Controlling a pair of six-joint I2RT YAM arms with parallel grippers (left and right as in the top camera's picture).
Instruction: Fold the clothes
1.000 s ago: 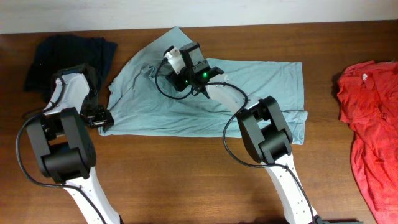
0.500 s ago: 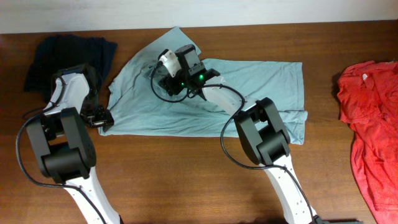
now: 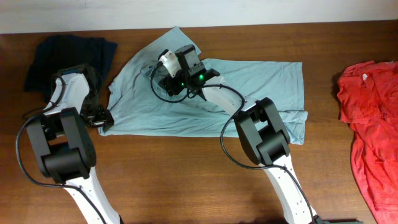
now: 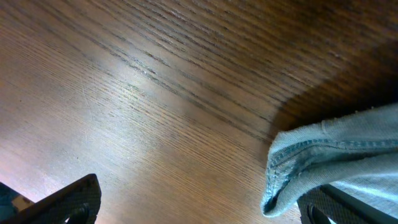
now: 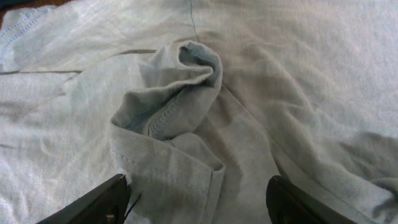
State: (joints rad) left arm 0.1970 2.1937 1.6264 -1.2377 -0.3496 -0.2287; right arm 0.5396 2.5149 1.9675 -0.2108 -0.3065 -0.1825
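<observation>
A light blue shirt [image 3: 249, 87] lies spread across the middle back of the table. My left gripper [image 3: 101, 118] is at its front-left corner. In the left wrist view the jaws [image 4: 199, 210] are wide open just above the wood, and the shirt's hemmed corner [image 4: 298, 168] hangs by the right finger. My right gripper [image 3: 163, 78] hovers over the shirt's upper left part. In the right wrist view its jaws [image 5: 199, 205] are open above a bunched, rolled fold of the shirt [image 5: 180, 93], gripping nothing.
A dark navy garment [image 3: 68, 59] lies crumpled at the back left, beside the left arm. A red shirt [image 3: 370, 124] lies at the right edge. Bare wooden table [image 3: 186, 174] runs along the front.
My right gripper has shifted slightly to the left over the shirt. The left arm has not moved.
</observation>
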